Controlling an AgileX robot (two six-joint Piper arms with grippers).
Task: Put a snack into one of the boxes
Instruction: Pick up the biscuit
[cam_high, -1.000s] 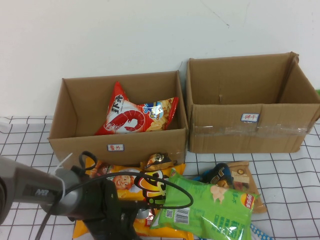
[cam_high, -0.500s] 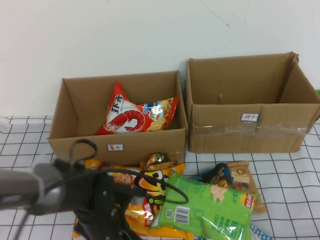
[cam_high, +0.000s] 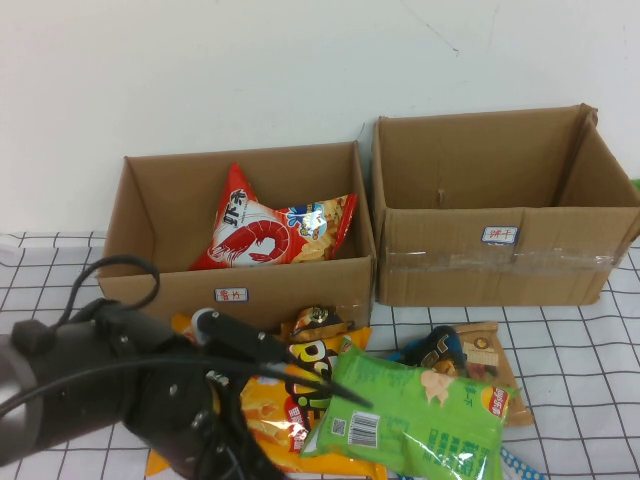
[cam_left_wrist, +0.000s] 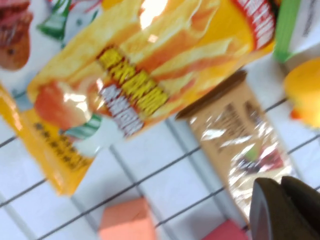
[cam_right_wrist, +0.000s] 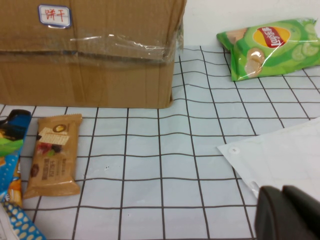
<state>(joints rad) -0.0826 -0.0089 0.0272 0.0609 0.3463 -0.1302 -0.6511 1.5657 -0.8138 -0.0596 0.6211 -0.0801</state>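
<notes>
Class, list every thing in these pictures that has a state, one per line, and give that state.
Left box: open, one red shrimp snack bag inside.
Right box: open, nothing visible inside.
Green chip bag: lying on the snack pile.
Left pincer: above the snacks.
Right pincer: above the checked cloth.

I see my left arm (cam_high: 120, 390) low at 7 o'clock, over the yellow chip bag (cam_high: 275, 410). A green bag (cam_high: 415, 415) lies beside it. A red shrimp bag (cam_high: 270, 232) sits in the left box (cam_high: 150, 280).
</notes>
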